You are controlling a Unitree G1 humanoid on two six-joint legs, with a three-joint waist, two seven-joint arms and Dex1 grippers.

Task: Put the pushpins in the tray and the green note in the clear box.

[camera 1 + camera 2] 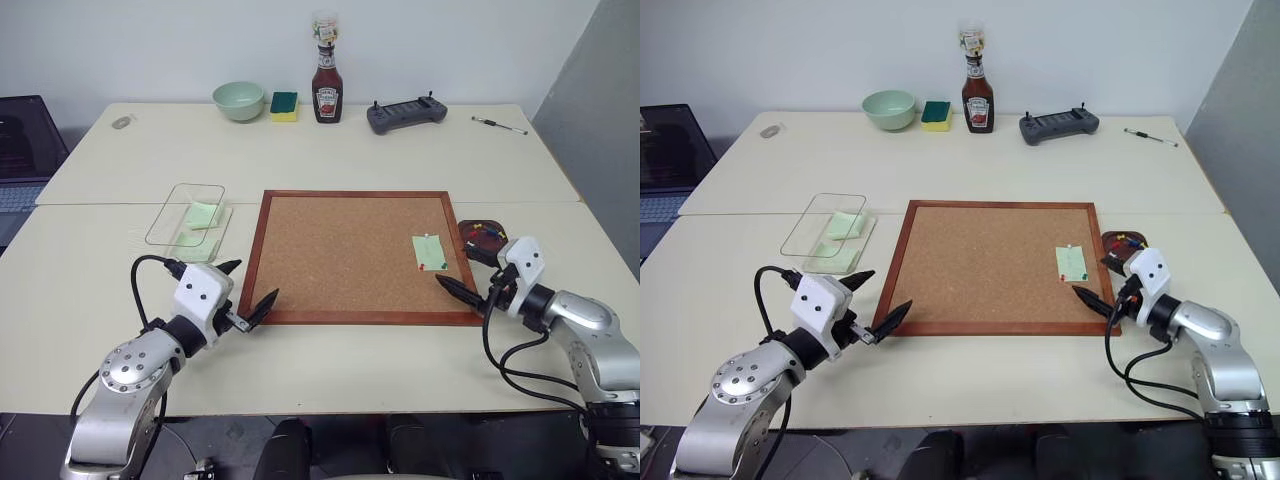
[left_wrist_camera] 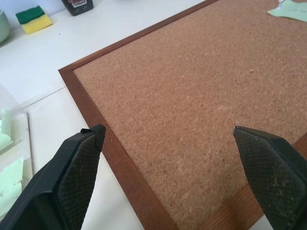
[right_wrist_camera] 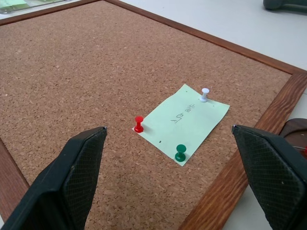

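One corkboard (image 1: 352, 254), wood-framed, lies mid-tabletop (image 1: 300, 160).

One green note (image 3: 183, 122) lies pinned near the board's right edge. Three pushpins stand in it: white pin (image 3: 204, 94), red pin (image 3: 138, 123), green pin (image 3: 180, 152).

One tray (image 1: 483, 238), dark reddish-brown, sits just right of the board's frame and holds several more coloured pins, too small to count.

One clear box (image 1: 188, 220) sits left of the board, with pale green slips inside; number unclear.

Left hand (image 1: 246, 290): fingers spread wide, nothing between them, at the board's near left corner.

Right hand (image 3: 168, 182): fingers likewise apart and empty, at the near right corner, aimed toward the note.

Far edge of the tabletop: one pale green bowl (image 1: 239, 100), one sponge (image 1: 284, 105), one ketchup bottle (image 1: 327, 88), one dark controller (image 1: 406, 114), one pen (image 1: 499, 124).
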